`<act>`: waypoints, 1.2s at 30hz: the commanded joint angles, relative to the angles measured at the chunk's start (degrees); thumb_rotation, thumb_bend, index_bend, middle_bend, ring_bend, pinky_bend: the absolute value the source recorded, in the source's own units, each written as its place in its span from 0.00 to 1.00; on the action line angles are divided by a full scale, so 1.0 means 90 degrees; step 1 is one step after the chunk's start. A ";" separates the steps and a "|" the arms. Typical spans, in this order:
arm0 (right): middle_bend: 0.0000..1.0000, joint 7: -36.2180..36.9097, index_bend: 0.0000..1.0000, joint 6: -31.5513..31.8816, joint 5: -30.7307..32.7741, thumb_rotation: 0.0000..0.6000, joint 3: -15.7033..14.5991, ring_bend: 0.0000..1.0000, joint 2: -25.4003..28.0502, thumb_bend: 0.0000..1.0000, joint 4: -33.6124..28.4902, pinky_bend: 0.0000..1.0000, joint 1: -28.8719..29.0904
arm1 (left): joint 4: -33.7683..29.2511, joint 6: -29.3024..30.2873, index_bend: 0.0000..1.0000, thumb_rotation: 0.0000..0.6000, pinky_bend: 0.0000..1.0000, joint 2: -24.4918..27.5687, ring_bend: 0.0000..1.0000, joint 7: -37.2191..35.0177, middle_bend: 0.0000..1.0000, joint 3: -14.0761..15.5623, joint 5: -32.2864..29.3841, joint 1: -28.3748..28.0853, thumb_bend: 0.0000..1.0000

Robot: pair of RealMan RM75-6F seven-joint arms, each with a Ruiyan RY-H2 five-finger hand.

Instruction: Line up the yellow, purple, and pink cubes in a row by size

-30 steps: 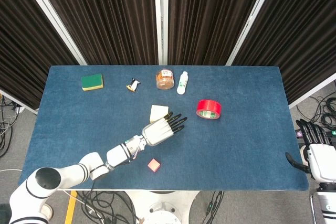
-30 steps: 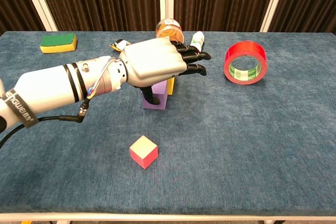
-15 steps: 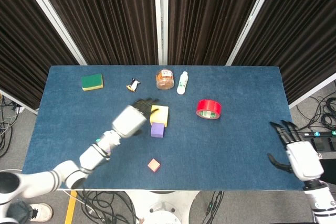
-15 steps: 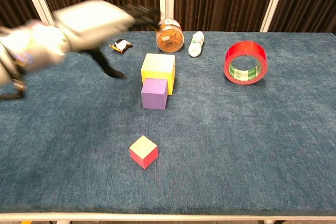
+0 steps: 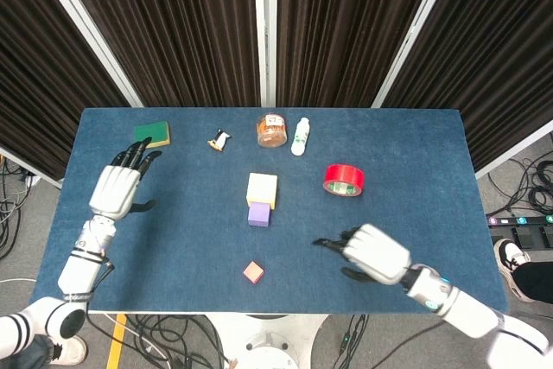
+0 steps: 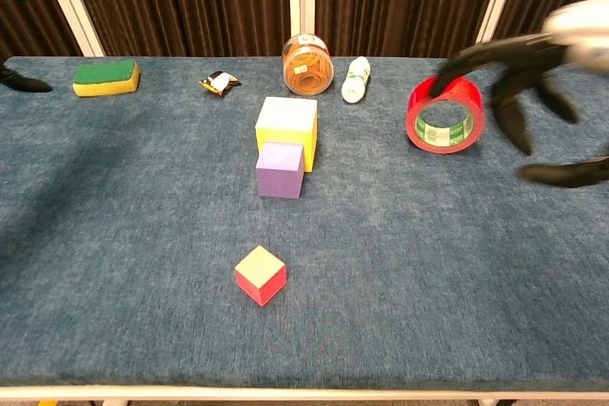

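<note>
Purple cube (image 6: 280,169) against yellow cube (image 6: 285,125)

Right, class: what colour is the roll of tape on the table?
Red; the roll of tape shows best in the chest view.

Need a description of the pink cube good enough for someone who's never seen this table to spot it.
Start at the blue table and find the yellow cube near its middle, with the purple cube touching its near side. Go on toward the near edge: the pink cube sits alone there, apart from both. It is the smallest of the three, turned corner-on, with pink sides and a pale top.
</note>
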 commanded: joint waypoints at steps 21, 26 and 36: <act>0.94 -0.1866 0.34 -0.3015 0.1639 1.00 0.0520 0.95 -0.2890 0.09 0.1337 1.00 0.2472 | -0.0114 -0.0026 0.20 1.00 0.21 0.0160 0.09 -0.0191 0.07 -0.0094 -0.0121 0.0455 0.05; 0.94 -0.2025 0.34 -0.3074 0.2004 1.00 0.0574 0.95 -0.3226 0.09 0.1625 1.00 0.2648 | -0.0058 -0.0080 0.20 1.00 0.21 0.0148 0.09 -0.0312 0.07 -0.0110 -0.0128 0.0518 0.05; 0.94 -0.2419 0.32 -0.3204 0.2611 1.00 0.0554 0.95 -0.3531 0.09 0.1825 1.00 0.2906 | 0.0080 -0.0159 0.20 1.00 0.21 0.0122 0.09 -0.0507 0.07 -0.0151 -0.0133 0.0616 0.05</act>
